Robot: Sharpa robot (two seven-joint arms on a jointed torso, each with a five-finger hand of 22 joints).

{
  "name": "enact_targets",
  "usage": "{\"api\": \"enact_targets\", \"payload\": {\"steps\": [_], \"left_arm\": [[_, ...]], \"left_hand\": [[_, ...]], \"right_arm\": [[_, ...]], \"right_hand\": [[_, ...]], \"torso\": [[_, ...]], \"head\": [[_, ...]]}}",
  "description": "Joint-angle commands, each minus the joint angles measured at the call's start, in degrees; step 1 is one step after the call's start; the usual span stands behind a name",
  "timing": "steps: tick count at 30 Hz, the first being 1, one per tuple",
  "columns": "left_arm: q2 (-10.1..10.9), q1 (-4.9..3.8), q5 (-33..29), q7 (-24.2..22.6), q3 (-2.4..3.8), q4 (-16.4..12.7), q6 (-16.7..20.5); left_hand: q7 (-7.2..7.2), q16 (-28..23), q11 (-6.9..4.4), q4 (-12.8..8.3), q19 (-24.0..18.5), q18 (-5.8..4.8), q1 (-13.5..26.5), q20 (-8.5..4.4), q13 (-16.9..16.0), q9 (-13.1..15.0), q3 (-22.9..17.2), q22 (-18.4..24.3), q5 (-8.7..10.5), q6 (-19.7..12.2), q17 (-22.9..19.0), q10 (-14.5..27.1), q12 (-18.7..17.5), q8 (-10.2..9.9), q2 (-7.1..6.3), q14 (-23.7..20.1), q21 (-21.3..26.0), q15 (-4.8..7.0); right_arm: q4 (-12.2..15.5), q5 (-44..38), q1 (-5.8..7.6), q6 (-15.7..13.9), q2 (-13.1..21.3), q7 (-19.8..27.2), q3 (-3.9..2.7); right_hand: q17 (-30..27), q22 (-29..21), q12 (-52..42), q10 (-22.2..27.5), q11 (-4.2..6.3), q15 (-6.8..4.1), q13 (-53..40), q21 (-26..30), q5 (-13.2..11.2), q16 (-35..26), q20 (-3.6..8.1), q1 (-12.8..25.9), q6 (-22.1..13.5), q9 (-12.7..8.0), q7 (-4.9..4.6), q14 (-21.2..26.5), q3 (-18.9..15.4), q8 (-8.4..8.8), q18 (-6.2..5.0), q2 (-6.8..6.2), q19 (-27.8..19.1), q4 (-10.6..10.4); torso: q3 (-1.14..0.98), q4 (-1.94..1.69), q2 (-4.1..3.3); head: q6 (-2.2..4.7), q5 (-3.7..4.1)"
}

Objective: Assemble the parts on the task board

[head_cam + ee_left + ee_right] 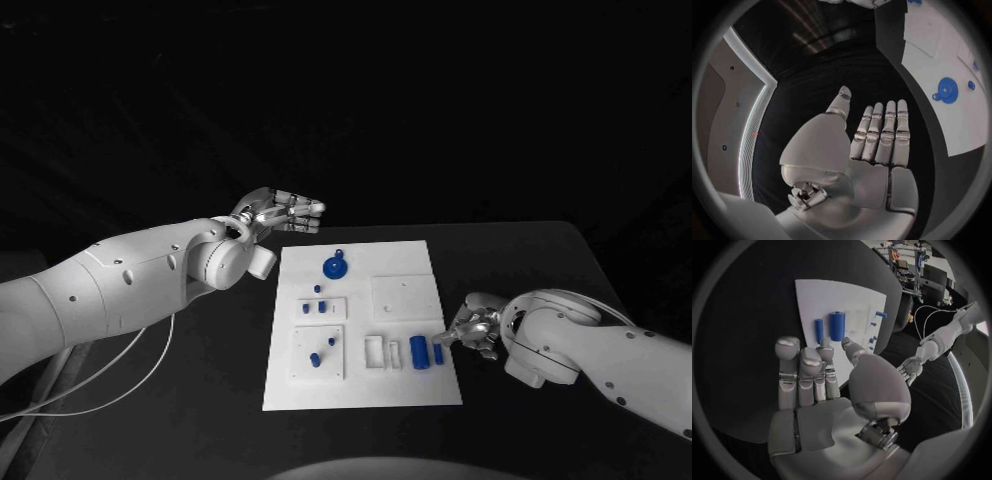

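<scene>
Head view shows the white task board [361, 330] lying in the middle of the black counter [534, 260], with blue parts on it: a round disc with a small loop [335, 266] near the far end, 2 small pegs [313, 307] in a middle plate, 2 more pieces [323, 350] in a near-left plate, and a thick cylinder [418, 351] beside a thin cylinder [437, 353] near the right edge. The right hand [473, 326] hangs at that right edge, just beside the thin cylinder, fingers apart and holding nothing; whether a fingertip touches the part cannot be told. In the right wrist view its fingers [811, 370] reach toward the 2 cylinders. The left hand [281, 212] hovers above the counter beyond the board's far-left corner, well apart from the parts, fingers straight and empty. A white cable [116, 375] trails under the left arm.
</scene>
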State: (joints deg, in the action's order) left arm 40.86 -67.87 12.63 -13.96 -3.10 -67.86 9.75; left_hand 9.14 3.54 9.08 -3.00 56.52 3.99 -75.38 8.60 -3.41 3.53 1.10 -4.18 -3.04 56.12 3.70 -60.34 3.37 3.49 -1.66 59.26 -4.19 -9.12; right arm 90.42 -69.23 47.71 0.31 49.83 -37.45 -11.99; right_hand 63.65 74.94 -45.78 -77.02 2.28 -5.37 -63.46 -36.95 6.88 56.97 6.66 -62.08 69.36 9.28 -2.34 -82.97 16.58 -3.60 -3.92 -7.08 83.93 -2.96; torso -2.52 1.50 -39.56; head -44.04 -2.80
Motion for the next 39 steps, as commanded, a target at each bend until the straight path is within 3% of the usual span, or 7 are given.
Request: {"api": "enact_targets", "payload": {"steps": [1,6,15,23,33,39], "left_arm": [[0.12,0.02,0.58,-1.8,0.03,-0.19,-1.71],[0.07,0.06,0.55,-1.86,0.03,-0.17,-2.01],[0.02,0.08,0.53,-1.72,0.03,-0.13,-2.34],[-0.06,0.08,0.53,-1.5,0.03,-0.13,-2.49],[-0.11,0.08,0.58,-0.97,0.03,-0.03,-2.78],[-0.29,0.09,0.61,-1.04,0.02,0.03,-2.45]], "left_hand": [[0.06,-0.02,0.01,0.49,-0.41,0.08,-0.48,-0.09,-0.02,0.03,0.78,0.05,0.23,-0.47,-0.02,0.24,0.04,0.07,0.33,-0.1,0.07,-0.08],[0.07,-0.02,0.02,0.85,-0.42,0.05,-0.44,-0.12,-0.02,0.03,1.16,0.06,0.25,-0.55,-0.02,0.29,0.04,0.07,0.46,-0.14,0.08,-0.09],[0.11,-0.03,0.03,1.21,-0.41,0.03,-0.44,-0.12,-0.03,0.03,1.54,0.06,0.26,-0.74,-0.03,0.35,0.05,0.07,0.59,-0.22,0.08,-0.11],[0.12,-0.03,0.07,1.36,-0.4,0.04,-0.35,-0.11,-0.02,0.02,1.65,0.06,0.26,-0.93,-0.03,0.43,0.04,0.05,0.67,-0.25,0.08,-0.13],[0.19,-0.03,0.12,1.68,-0.57,0.0,-0.09,-0.06,-0.02,0.0,1.81,0.08,0.27,-1.43,-0.03,0.57,0.03,0.03,0.5,-0.4,0.12,-0.21],[0.2,-0.01,0.11,1.93,-0.71,-0.02,-0.13,-0.03,-0.03,0.01,1.64,0.09,0.26,-1.44,-0.02,0.54,0.05,0.06,0.4,-0.36,0.15,-0.21]], "right_arm": [[-0.39,0.06,-0.05,0.8,-0.71,-2.04,0.37],[-0.94,-0.5,-0.07,0.15,-1.95,-1.83,1.13],[-2.11,-1.25,-0.2,-0.04,-3.87,-1.4,2.2],[-3.05,-6.77,-0.42,-2.24,-5.69,-1.01,3.56],[-4.43,-8.92,-0.67,-3.24,-7.95,-0.91,4.18],[-5.66,-9.76,-0.94,-3.89,-9.43,-1.1,4.95]], "right_hand": [[0.36,4.54,-0.47,-0.57,0.08,-0.04,-0.77,-0.59,-0.79,0.3,0.03,0.22,-0.22,0.08,-0.27,-0.41,-0.1,-0.04,0.68,-0.82,2.93,-0.72],[0.82,4.64,-0.53,-0.67,-0.05,-0.01,-1.56,-1.42,-2.31,0.42,0.02,0.85,-0.7,0.09,-0.47,-0.44,0.2,-0.06,0.59,-1.8,2.92,-2.63],[1.12,4.63,-0.12,-0.72,-0.1,-0.04,-2.08,-1.72,-2.78,0.28,0.01,0.55,-0.96,0.19,-0.55,-0.51,0.1,-0.04,0.5,-2.32,2.8,-3.65],[1.24,4.78,0.14,-0.65,-0.13,-0.15,-2.2,-2.6,-3.67,0.13,0.13,0.4,-1.29,0.17,-0.65,-0.47,0.37,-0.06,0.42,-3.2,2.9,-3.54],[1.28,4.8,0.35,-0.54,-0.17,-0.12,-2.22,-2.72,-3.74,0.05,0.1,0.63,-1.42,0.17,-0.67,-0.5,0.2,-0.04,0.4,-3.39,2.88,-3.64],[1.19,4.78,0.97,-0.1,-0.28,-0.06,-1.95,-2.66,-3.68,-0.2,0.07,0.92,-1.95,0.11,-0.8,-0.46,-0.11,-0.04,0.25,-3.55,2.83,-3.89]], "torso": [[-0.01,-0.01,-0.05],[0.01,0.01,-0.05],[-0.03,0.07,-0.06],[-0.1,0.13,-0.11],[-0.05,0.09,-0.1],[0.03,0.07,-0.09]], "head": [[-0.15,-0.05],[-0.39,-0.09],[-0.7,-0.37],[-1.07,-0.83],[-1.19,-0.87],[-1.12,-1.12]]}}
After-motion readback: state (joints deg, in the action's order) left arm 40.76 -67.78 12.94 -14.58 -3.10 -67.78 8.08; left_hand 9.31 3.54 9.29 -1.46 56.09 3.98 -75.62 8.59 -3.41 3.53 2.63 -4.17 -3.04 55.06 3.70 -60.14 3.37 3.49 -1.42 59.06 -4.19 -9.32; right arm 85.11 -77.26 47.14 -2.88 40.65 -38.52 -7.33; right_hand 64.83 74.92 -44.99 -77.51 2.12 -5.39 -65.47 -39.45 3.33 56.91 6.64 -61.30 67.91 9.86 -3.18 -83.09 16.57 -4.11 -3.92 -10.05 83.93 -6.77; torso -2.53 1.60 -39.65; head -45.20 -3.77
